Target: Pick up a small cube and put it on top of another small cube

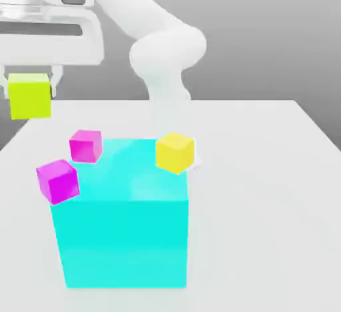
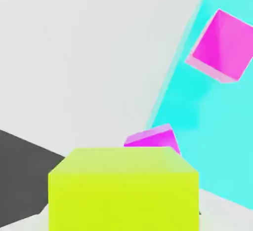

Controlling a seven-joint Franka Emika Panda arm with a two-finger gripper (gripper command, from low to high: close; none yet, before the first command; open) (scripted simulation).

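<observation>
The small cube point(image 1: 30, 96), lime yellow-green, hangs in the air at the exterior view's upper left, well above the white table point(image 1: 266, 171). My gripper point(image 1: 30, 83) is shut on it, a finger on each side. In the hand view the same small cube point(image 2: 123, 190) sits close up between the fingers. Two magenta small cubes point(image 1: 86, 145) point(image 1: 58, 181) lie along the left edge of the big cyan cube point(image 1: 123, 231). A golden-yellow small cube point(image 1: 175, 152) stands at the cyan cube's far right corner. The held cube is up and to the left of all of them.
The hand view looks down on one magenta cube point(image 2: 222, 45) over the cyan cube point(image 2: 207, 116); the other magenta cube point(image 2: 153, 138) is at its edge, partly hidden by the held cube. The table's edge and dark floor point(image 2: 20, 166) lie close by.
</observation>
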